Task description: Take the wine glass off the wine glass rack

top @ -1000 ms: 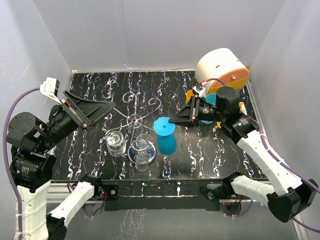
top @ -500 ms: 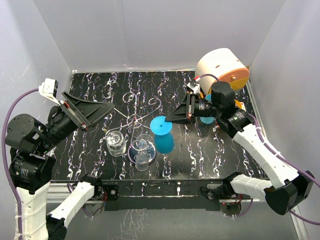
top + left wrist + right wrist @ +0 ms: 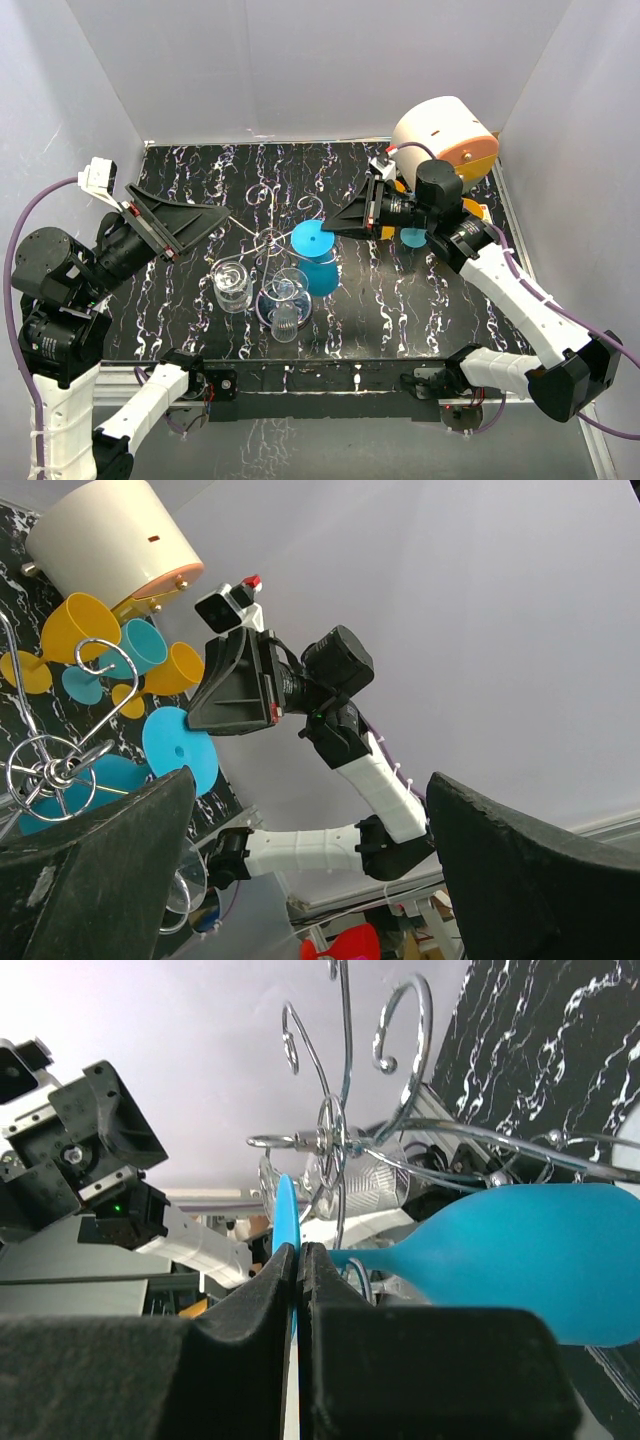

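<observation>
The wine glass rack (image 3: 270, 238) is a silver wire stand with curled arms in the middle of the black marbled table. My right gripper (image 3: 335, 231) is shut on the flat foot of a blue wine glass (image 3: 318, 268), which hangs bowl-down just right of the rack's post. In the right wrist view the gripper (image 3: 298, 1252) pinches the foot edge-on, the blue glass's bowl (image 3: 520, 1250) is on the right and the rack's wires (image 3: 335, 1130) are right behind. I cannot tell if stem and wire touch. My left gripper (image 3: 190, 215) is open and empty, left of the rack.
Two clear glasses (image 3: 232, 283) (image 3: 285, 305) sit at the rack's near side. A cream and orange cylinder (image 3: 445, 135) stands at the back right, with orange (image 3: 472, 211) and teal (image 3: 412, 238) glasses beside it. White walls enclose the table.
My right gripper has moved left and slightly away with the blue glass, bringing it closer to the rack's post. The left arm has not moved.
</observation>
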Tool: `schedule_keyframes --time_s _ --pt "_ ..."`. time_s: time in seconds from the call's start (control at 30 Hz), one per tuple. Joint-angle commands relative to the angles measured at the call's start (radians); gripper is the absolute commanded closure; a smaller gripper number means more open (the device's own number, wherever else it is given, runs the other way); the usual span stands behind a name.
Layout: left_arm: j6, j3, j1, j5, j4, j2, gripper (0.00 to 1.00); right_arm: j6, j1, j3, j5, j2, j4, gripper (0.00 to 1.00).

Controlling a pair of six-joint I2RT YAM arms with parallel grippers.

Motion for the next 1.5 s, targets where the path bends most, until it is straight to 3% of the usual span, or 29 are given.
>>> schedule_keyframes --time_s 0.0,0.2,0.5,0.77,1.03,1.47 --pt "0.011 0.024 0.001 0.015 0.001 0.007 0.01 0.046 0.003 0.019 0.089 -0.016 0.140 1.00" --pt "0.024 0.049 0.001 0.003 -0.031 0.013 0.01 0.033 0.003 0.017 0.182 -0.036 0.120 1.00" --pt "0.015 0.039 0.001 0.003 -0.022 0.013 0.01 -0.070 -0.014 0.060 0.341 -0.100 -0.078 1.00" --pt "-0.029 0.034 0.000 0.055 0.085 0.084 0.01 -0.151 -0.020 0.090 0.514 -0.191 -0.103 1.00" --pt "-0.181 0.033 0.001 0.203 0.374 0.268 0.10 -0.207 -0.020 0.215 0.598 -0.181 0.020 1.00" --pt "-0.208 0.109 -0.052 0.184 0.485 0.412 0.12 -0.169 -0.020 0.337 0.528 -0.088 0.190 1.00"
